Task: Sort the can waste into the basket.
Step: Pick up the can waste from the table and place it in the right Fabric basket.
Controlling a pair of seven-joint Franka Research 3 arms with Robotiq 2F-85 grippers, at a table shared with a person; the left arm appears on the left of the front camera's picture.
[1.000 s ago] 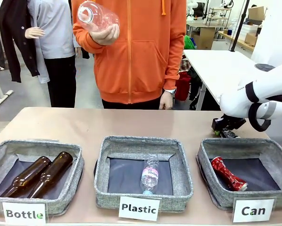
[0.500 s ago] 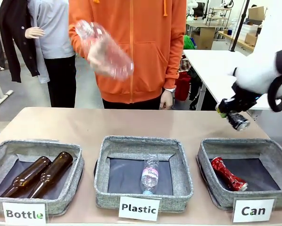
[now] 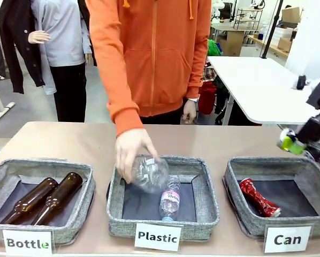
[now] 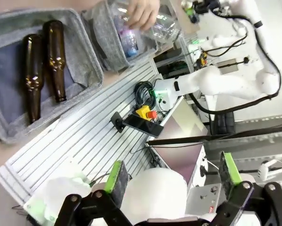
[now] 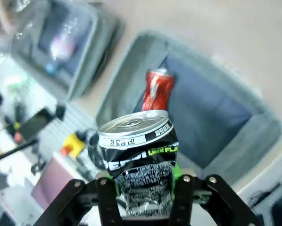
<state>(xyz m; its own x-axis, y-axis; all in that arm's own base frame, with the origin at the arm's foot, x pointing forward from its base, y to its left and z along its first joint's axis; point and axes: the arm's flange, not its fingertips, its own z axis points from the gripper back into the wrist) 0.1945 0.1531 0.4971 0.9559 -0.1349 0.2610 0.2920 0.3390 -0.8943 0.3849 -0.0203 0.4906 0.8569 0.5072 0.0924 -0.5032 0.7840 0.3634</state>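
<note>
One crushed black-and-silver can (image 5: pixel 138 155) sits clamped in the right gripper (image 5: pixel 145 186), apparently above the "Can" basket (image 3: pixel 240 179); centre it beside the red can (image 3: pixel 259 197) before releasing. The left gripper (image 4: pixel 171 181) gapes empty.

The front camera sits well above the counter's (image 3: pixel 96 142) near edge, facing across three grey bins toward the person (image 3: pixel 149 53). The left wrist camera looks down from high up and off to one side, sharing the brown bottles (image 4: pixel 42 63). The right wrist camera hangs close over the Can bin (image 5: pixel 244 136), sharing its red can (image 5: pixel 156 89).
</note>
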